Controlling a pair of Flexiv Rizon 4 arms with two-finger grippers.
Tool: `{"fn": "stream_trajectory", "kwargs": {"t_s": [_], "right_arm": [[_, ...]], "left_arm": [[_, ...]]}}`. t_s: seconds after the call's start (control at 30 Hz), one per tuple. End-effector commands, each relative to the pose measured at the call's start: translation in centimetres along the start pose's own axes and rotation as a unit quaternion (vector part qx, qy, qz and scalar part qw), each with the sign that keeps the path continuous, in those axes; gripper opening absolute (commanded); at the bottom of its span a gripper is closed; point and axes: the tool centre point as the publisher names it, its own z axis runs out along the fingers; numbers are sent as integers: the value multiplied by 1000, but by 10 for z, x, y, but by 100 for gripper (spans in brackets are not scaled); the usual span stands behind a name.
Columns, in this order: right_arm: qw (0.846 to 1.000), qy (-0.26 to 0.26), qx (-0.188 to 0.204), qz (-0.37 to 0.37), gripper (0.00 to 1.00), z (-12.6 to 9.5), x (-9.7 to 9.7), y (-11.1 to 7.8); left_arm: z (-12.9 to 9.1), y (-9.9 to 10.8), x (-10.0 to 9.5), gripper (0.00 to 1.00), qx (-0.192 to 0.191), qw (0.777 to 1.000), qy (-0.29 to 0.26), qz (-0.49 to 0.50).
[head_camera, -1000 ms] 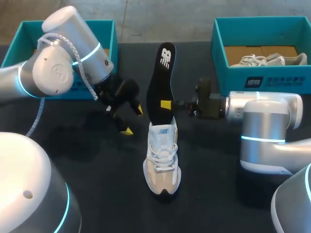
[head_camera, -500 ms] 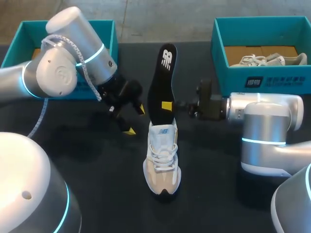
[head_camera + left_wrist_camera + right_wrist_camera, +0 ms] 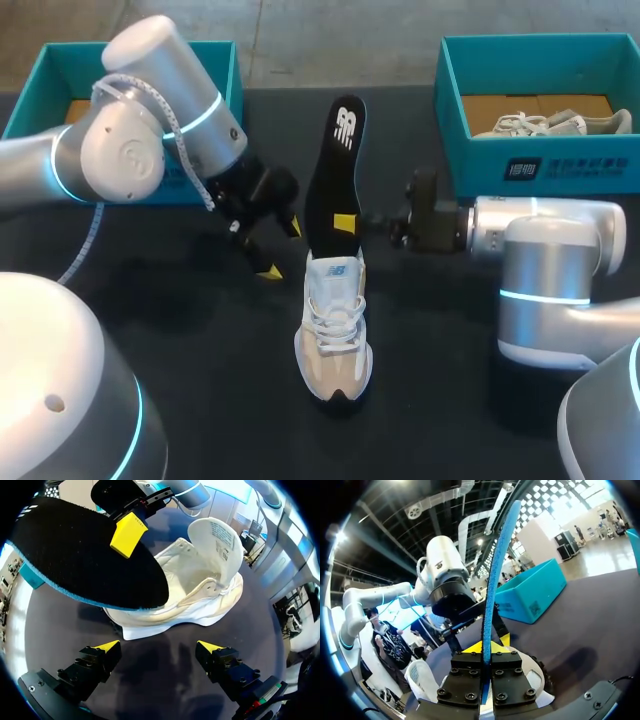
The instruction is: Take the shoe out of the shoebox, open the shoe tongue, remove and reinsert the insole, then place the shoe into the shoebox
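Note:
A white and beige shoe (image 3: 333, 330) stands on the dark table, toe toward me, tongue (image 3: 212, 532) pulled open. Above its heel a black insole (image 3: 335, 165) with a blue edge is held up on end. My right gripper (image 3: 345, 221) is shut on the insole's lower part; in the right wrist view the insole (image 3: 497, 570) rises edge-on from between the closed fingers (image 3: 484, 647). My left gripper (image 3: 279, 249) hangs open just left of the shoe's heel. From its wrist, its own gripper (image 3: 159, 647) faces the shoe (image 3: 200, 587) and the insole (image 3: 85, 560), touching neither.
A teal shoebox (image 3: 220, 70) stands at the back left behind my left arm. A second teal shoebox (image 3: 540, 160) at the back right holds another white shoe (image 3: 550, 124). My right arm's body lies in front of that box.
My left arm has shifted a little to the right, bringing its open gripper closer to the shoe's heel. The right gripper and the insole have barely moved.

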Motion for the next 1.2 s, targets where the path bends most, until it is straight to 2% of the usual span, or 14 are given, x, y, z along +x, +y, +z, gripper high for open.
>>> {"fn": "stream_trajectory", "kwargs": {"t_s": [0.03, 1.2], "right_arm": [[1000, -1, 2, 1, 0, 2, 1, -1], [1000, -2, 6, 19, 0, 2, 7, -16]], "left_arm": [[1, 0, 3, 100, -3, 1000, -4, -1], [3, 2, 8, 100, -4, 1000, -6, 2]]}}
